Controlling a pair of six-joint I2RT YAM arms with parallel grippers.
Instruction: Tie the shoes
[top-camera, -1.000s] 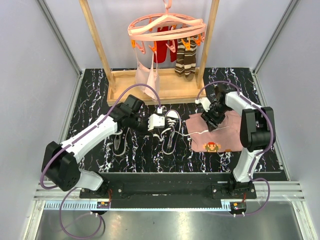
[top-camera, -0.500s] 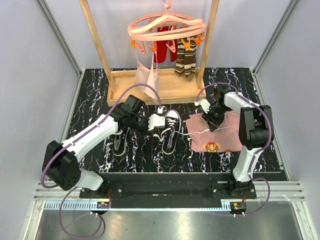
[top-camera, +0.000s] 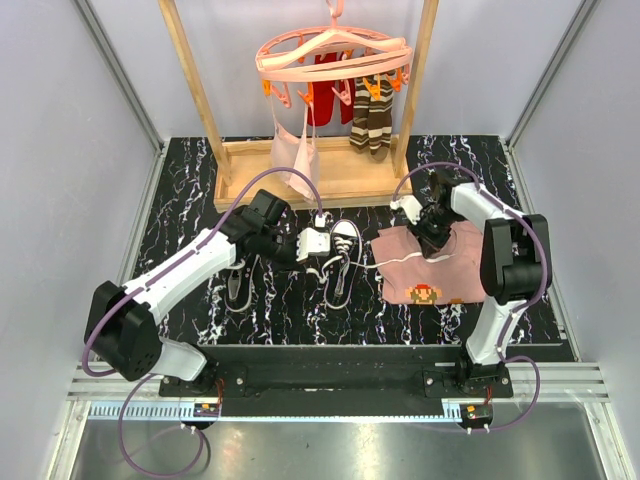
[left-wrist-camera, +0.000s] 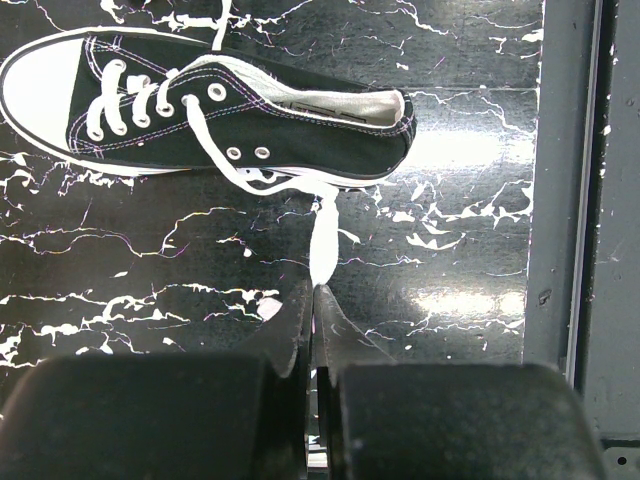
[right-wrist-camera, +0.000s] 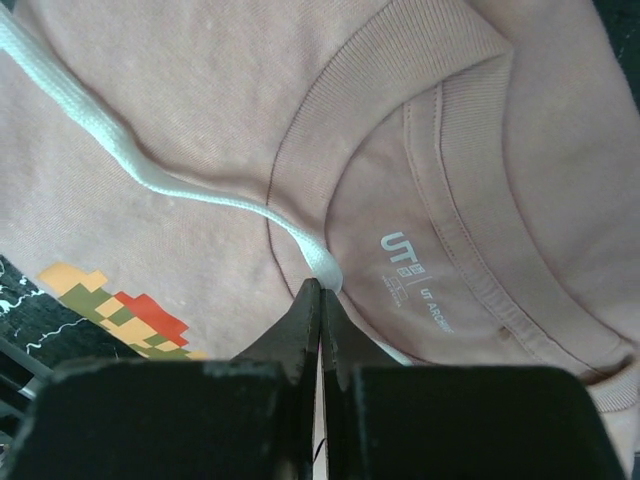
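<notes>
Nudged slightly toward 12 o'clock over the last second and closed from half-open to fully clamped: right gripper (right-wrist-camera: 320, 290), now pinching a stretch of long white lace (right-wrist-camera: 150, 175) just above the pink cotton T-shirt with a pixel figure (right-wrist-camera: 200, 90). Clamped likewise in the left gripper (left-wrist-camera: 313, 295): a second lace end (left-wrist-camera: 322, 235), trailing from the black canvas sneaker with white toe cap (left-wrist-camera: 200, 120) at its 3 o'clock. Held apart like this, probably, to draw both ends out for crossing. Seen from above, sneaker mid-table, other sneaker (top-camera: 237, 285) at its 8 o'clock beside the left arm. Beyond, at 12 o'clock, wooden drying frame (top-camera: 300, 170) with striped socks (top-camera: 372, 115). Could snag shirt fabric along with the lace
</notes>
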